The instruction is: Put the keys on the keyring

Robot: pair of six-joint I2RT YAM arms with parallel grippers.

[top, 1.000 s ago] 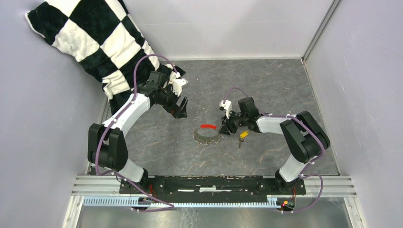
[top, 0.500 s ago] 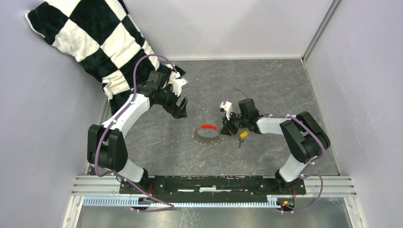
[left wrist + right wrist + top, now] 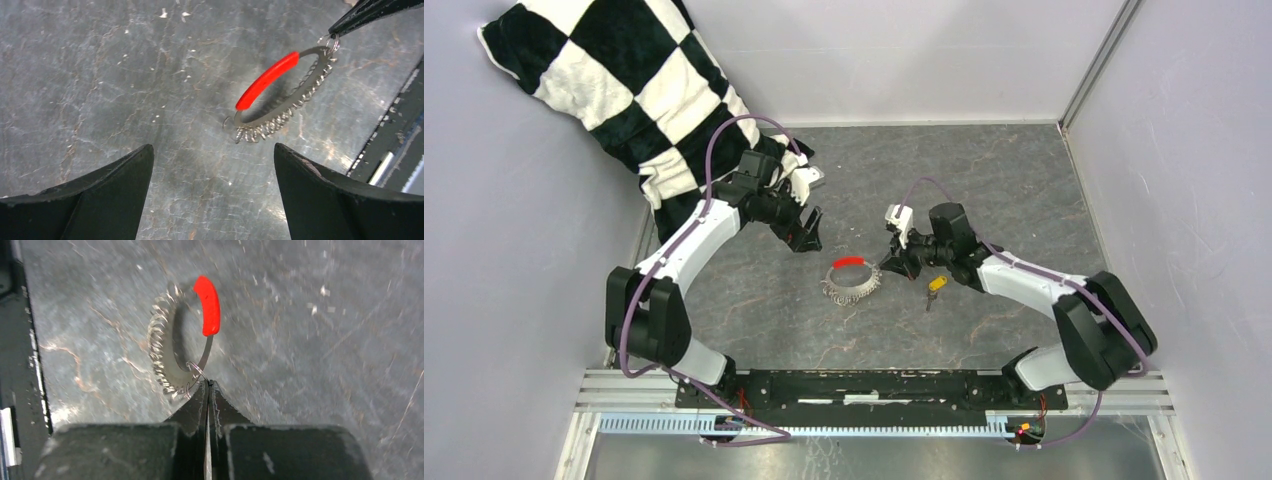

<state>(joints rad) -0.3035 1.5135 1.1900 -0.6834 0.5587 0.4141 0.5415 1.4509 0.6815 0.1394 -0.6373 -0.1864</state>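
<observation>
The keyring (image 3: 852,281) is a silvery ring with a coiled edge and a red sleeve (image 3: 851,261), lying mid-table. My right gripper (image 3: 887,262) is shut on its right rim, and that side is tilted up off the table. In the right wrist view the closed fingertips (image 3: 207,382) pinch a small wire loop on the keyring (image 3: 161,352). A tiny key (image 3: 937,284) with a yellow head lies on the table under the right arm. My left gripper (image 3: 807,233) hangs open, up and left of the ring. Its wrist view shows the keyring (image 3: 260,127) beyond the open gripper (image 3: 214,146), with nothing between the fingers.
A black-and-white checkered cloth (image 3: 614,90) is bunched in the back left corner, behind the left arm. Grey walls close the table on three sides. A black rail (image 3: 874,385) runs along the near edge between the arm bases.
My right gripper has closed on the keyring's rim and tipped that side up, shifting the ring slightly left. The left gripper has hardly moved.
</observation>
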